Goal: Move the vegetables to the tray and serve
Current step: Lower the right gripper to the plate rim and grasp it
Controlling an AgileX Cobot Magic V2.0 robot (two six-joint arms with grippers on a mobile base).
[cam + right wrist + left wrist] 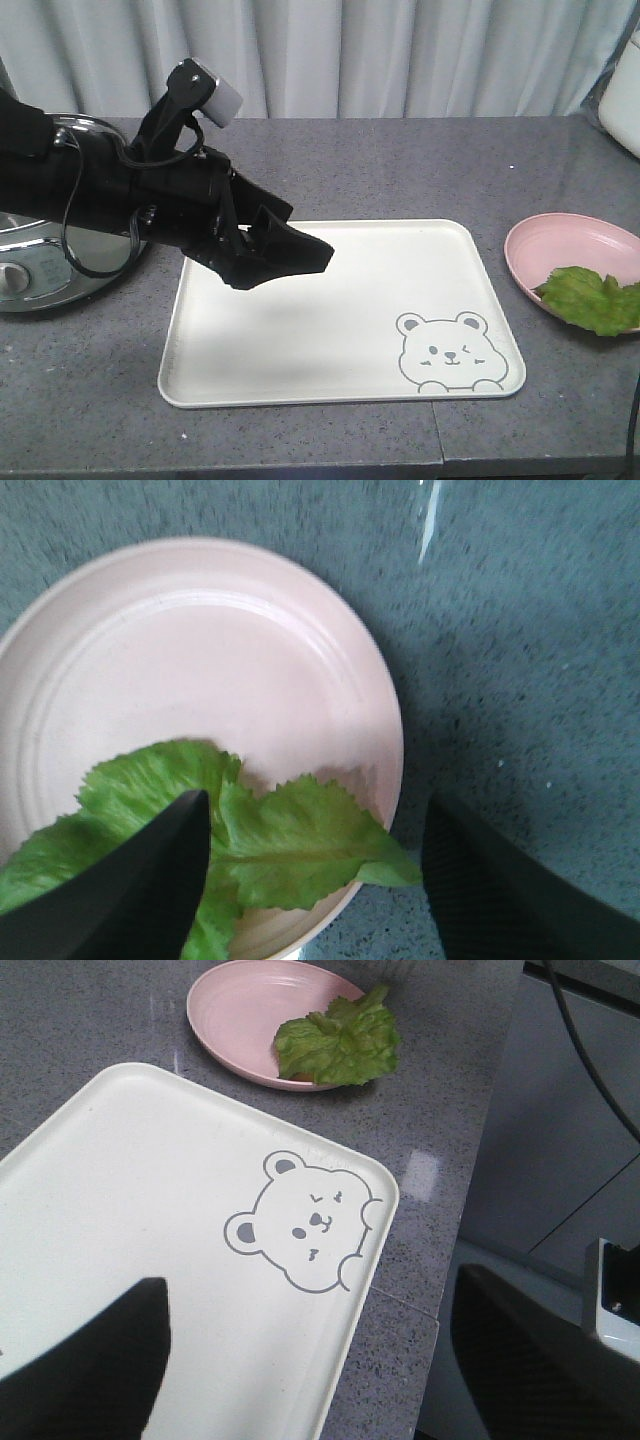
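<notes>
The green frilly lettuce leaf (592, 297) lies on the near edge of the round pink plate (560, 245) at the right of the counter. The cream tray (330, 340) with the bear drawing (447, 350) lies in the middle with nothing on it. My left gripper (295, 258) hovers over the tray's back left part, open and empty; its wrist view shows the tray (130, 1170), the plate (240, 1010) and the leaf (340, 1045) ahead. My right gripper (315, 880) is open above the plate (200, 660), its fingers either side of the leaf's tip (300, 845).
A silver cooker (40, 250) stands at the left behind my left arm. A white appliance (625, 90) stands at the far right back. The counter's front edge runs just below the tray (400, 1360). Curtains hang behind.
</notes>
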